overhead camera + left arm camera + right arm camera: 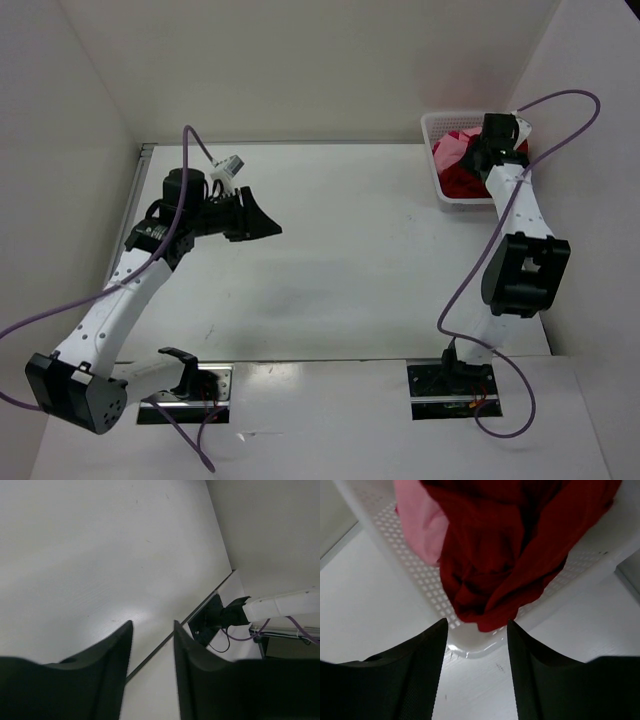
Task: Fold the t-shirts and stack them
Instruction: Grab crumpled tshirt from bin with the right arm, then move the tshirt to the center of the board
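A: Right wrist camera here, and the right gripper [477,625] hangs close over the basket [415,565], jaws spread wide, nothing between them.
B: Both dark fingers [405,680] frame the bottom of the shot, and the basket's rounded white rim sits right in the gap.
A: Look at that dark red shirt [510,555]: a crumpled heap, its lowest fold spilling down the lattice wall almost to the rim.
B: And a pink shirt [420,515] lies at the upper left, touching the red one.
A: The cloth lies beyond the fingertips, not pinched. White table [365,605] shows on either side of the basket.
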Tool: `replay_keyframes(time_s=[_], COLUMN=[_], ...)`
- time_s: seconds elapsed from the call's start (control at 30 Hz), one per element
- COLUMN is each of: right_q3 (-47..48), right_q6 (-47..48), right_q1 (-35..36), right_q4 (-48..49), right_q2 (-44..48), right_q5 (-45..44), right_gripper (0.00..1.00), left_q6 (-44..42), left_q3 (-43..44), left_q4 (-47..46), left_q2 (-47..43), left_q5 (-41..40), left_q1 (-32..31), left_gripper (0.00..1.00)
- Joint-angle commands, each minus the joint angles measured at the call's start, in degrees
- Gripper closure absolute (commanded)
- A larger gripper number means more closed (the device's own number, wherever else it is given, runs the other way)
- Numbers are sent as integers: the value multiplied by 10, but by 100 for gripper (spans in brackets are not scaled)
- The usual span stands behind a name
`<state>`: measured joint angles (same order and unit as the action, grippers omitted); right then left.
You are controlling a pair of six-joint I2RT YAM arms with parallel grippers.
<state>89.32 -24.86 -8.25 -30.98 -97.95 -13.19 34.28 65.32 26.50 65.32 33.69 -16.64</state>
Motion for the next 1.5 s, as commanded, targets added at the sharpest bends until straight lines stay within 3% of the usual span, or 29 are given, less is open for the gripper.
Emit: replay_keyframes(time_s=[0.0, 0.1, 0.47, 0.53, 0.57, 0.6, 0.67, 0.93, 1.07, 1.17, 1.3, 1.47], right_q3=[52, 59, 93, 93, 93, 88, 82, 77, 117, 212, 280, 400], right_q6=[-5, -15, -55, -62, -70, -77, -87, -99, -104, -99, -152, -223], right_q1=[-9, -20, -34, -34, -34, -34, -34, -34, -13, 36, 98, 223], right_q4=[-7, 2, -17, -17, -9, -3, 21, 59, 74, 69, 101, 174], right_q2=[-30, -57, -161, -167, -167, -167, -145, 69, 151, 169, 163, 113], right_q5=[-81, -94, -113, -108, -103, -97, -84, -55, 32, 119, 285, 405], right_gripper=[41, 38, 39, 50, 61, 80, 91, 98, 98, 98, 98, 98], left_q6=[-15, -15, -26, -26, -26, -26, -26, -26, -26, -19, 9, 46], left_q3=[-27, -34, -39, -34, -34, -34, -27, 8, 39, 68, 90, 89], left_q4=[-28, -28, -17, -17, -17, -17, -12, -1, 4, 9, 23, 23], left_q2=[-31, -36, -20, -14, -14, -9, -9, 9, 26, 44, 61, 67], left_q5=[-3, -3, -13, -21, -21, -21, -21, -31, -42, -62, -91, -91], left_q1=[-1, -7, -12, -12, -12, -12, -7, -1, 5, 24, 55, 104], left_gripper=[47, 40, 38, 38, 38, 38, 38, 38, 36, 35, 34, 34])
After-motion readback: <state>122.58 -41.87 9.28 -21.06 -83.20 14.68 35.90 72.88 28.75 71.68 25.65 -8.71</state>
